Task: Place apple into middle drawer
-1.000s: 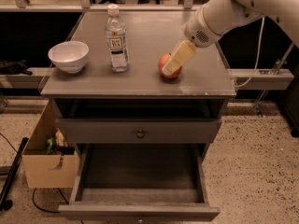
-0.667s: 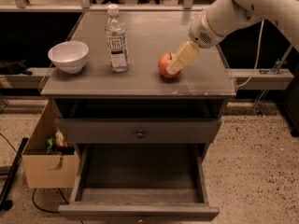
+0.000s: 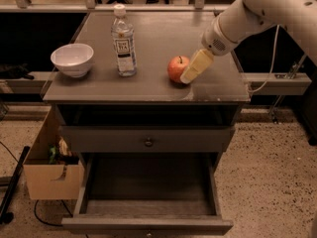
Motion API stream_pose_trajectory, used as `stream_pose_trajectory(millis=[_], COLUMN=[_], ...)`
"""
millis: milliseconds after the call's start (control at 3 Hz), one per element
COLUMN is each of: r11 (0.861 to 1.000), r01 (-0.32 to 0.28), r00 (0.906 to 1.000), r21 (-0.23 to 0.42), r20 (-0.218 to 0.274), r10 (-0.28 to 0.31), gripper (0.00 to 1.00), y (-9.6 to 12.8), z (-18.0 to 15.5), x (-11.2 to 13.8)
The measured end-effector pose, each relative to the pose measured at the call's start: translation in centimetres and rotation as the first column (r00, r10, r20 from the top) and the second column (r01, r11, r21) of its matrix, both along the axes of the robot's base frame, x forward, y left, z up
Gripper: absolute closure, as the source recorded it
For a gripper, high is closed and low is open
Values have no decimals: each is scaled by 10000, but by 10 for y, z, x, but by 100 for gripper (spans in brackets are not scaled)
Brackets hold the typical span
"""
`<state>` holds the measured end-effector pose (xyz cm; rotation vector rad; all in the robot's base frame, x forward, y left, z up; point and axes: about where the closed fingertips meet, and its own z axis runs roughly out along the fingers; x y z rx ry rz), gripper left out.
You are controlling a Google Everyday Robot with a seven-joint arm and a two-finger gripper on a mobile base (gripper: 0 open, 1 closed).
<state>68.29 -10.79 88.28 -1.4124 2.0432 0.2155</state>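
The red apple with a short stem sits on the grey cabinet top, right of centre near the front edge. My gripper reaches down from the upper right, and its yellowish tip rests against the apple's right side. The middle drawer is pulled out wide open below, and its inside is bare. A shut drawer front with a round knob is just above it.
A white bowl stands at the left of the cabinet top. A clear water bottle stands left of the apple. A cardboard box with clutter sits on the floor left of the cabinet. A black pole leans beside the box.
My arm's wrist has shifted slightly down and to the right. The gripper stays against the apple, which has not moved.
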Motion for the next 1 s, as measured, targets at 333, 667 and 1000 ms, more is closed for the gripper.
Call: stream_pose_trajectory(millis=[333,667,1000], r11=[9992,9975,9948], r01=[-402,-703,-1017], r00=[9971,9923,9844], r21=[-68,-29,111], r20=[-645,-1027,-1433], r10=[397,697,1023], gripper=[0,0,0], y=[20,36,51], z=[-20,-33,-44], x=[-6,-10,-13])
